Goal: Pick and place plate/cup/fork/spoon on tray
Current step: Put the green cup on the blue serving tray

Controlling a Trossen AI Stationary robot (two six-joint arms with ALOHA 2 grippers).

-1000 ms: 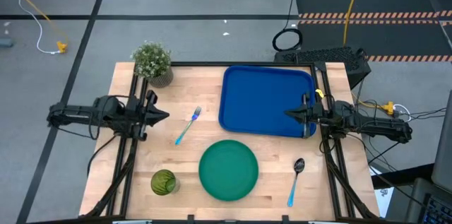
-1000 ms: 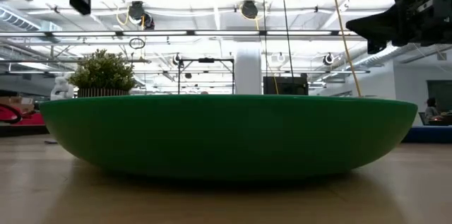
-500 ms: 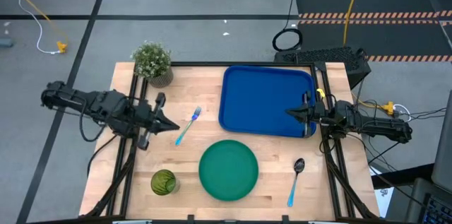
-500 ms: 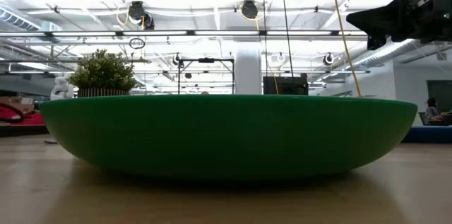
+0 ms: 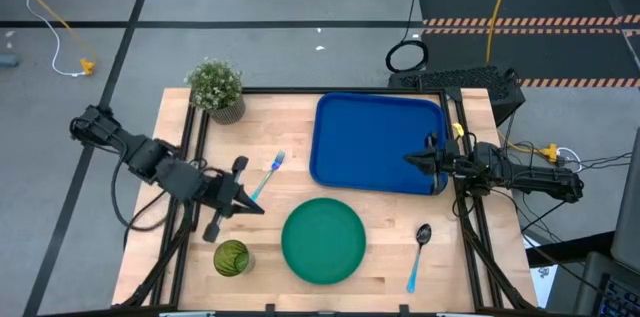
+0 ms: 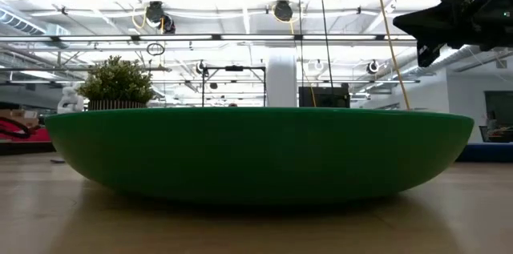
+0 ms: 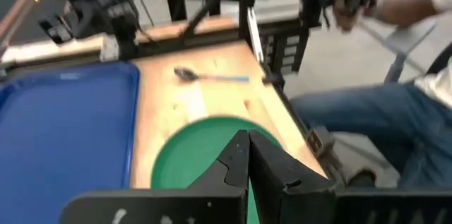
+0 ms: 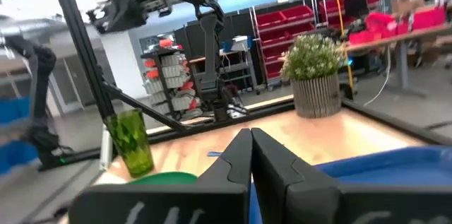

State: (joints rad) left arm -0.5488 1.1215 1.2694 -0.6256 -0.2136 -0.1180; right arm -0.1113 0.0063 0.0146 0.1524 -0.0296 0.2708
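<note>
Green plate [image 5: 323, 241] untouched, left pincer [image 5: 256, 208] closed – empty, right pincer [image 5: 408, 160] closed over tray [image 5: 372, 142]

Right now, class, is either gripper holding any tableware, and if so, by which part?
Nothing is held. The left gripper hovers shut between the fork and the plate; the right gripper is shut above the tray.
</note>
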